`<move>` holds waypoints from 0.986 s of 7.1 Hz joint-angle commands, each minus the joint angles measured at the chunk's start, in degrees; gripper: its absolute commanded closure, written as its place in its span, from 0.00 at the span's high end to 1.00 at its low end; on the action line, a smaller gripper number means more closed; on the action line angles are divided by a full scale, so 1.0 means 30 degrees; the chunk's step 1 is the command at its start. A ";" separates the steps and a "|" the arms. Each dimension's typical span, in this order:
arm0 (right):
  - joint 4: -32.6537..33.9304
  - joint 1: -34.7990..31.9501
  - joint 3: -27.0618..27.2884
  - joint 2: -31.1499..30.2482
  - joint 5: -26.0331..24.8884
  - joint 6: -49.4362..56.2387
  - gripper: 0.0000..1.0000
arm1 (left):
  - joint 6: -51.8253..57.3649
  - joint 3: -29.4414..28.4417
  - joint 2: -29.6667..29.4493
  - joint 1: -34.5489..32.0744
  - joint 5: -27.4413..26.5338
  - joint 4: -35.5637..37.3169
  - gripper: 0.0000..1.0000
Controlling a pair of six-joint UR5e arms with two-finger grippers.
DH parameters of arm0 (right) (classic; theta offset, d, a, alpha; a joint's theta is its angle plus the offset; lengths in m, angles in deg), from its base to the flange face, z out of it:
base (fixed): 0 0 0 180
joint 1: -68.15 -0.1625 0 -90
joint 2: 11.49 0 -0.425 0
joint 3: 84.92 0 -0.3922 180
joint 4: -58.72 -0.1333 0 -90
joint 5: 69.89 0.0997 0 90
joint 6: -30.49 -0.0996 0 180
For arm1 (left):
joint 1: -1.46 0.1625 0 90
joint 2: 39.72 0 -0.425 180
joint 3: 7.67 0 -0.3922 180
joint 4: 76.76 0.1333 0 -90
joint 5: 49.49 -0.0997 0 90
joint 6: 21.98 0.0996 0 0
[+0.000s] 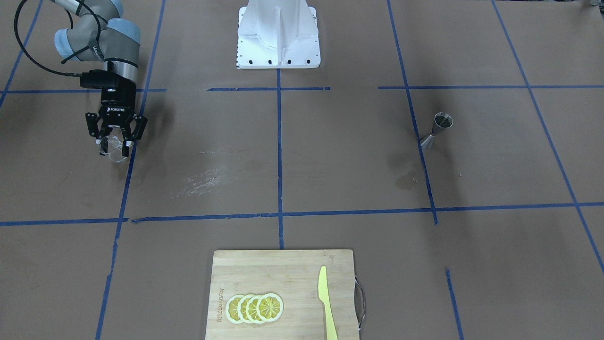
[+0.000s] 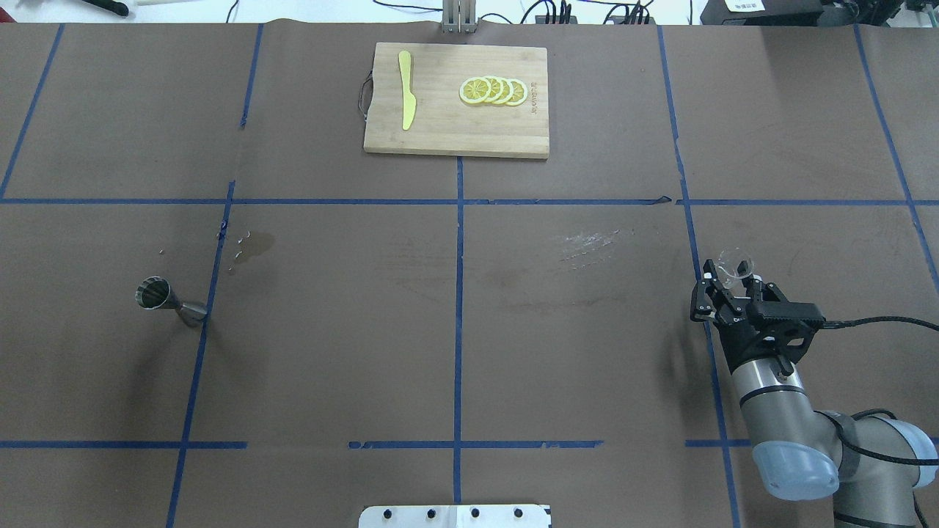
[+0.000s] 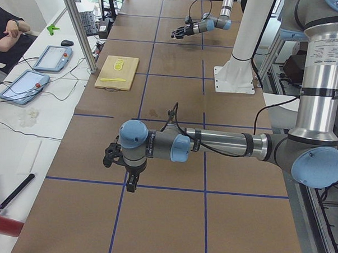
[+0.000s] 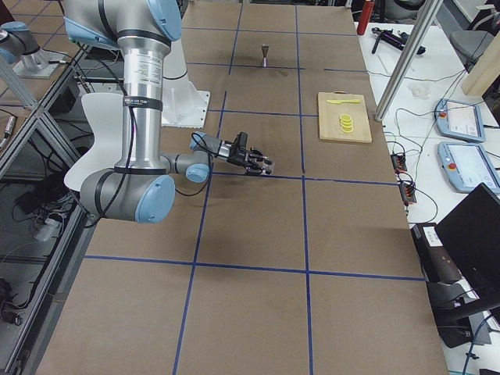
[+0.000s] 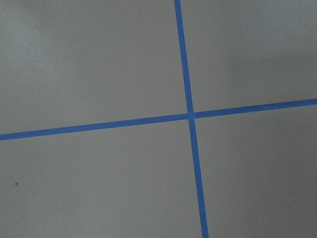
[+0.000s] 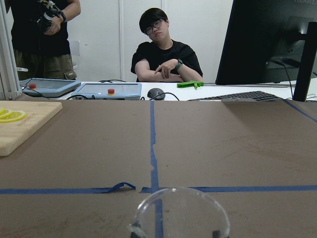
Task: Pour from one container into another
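Grip looks set: your right claw pinches the small clear glass cup, probably for setting down close by, with the silver double-cone metal jigger well apart across the brown table. The left claw is spread.

Found jigger on tabletop's left half, glass in right claw well apart rightward, cutting board at far edge, knife on it left of lemon slices.

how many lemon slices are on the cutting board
4 lemon slices, overlapping in one row on the cutting board, on the side of the yellow knife away from the board's handle. Another could hide under the overlap.
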 commanded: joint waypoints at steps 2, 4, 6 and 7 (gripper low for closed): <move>-0.0020 0.0536 -0.1138 0.0265 -0.0945 -0.0430 0.00 | 0.0000 0.0000 0.0014 0.0001 -0.0029 0.0019 1.00; -0.0020 0.0945 -0.1344 0.0294 -0.0975 -0.0955 0.00 | 0.0000 0.0000 0.0014 0.0001 -0.0029 -0.0010 1.00; -0.0020 0.1093 -0.1548 0.0294 -0.0946 -0.1045 0.10 | 0.0000 0.0000 0.0014 0.0001 -0.0029 0.0019 1.00; -0.0948 0.1152 -0.1637 0.0294 -0.0946 -0.1074 0.17 | 0.0000 0.0000 0.0014 0.0001 -0.0029 -0.0010 1.00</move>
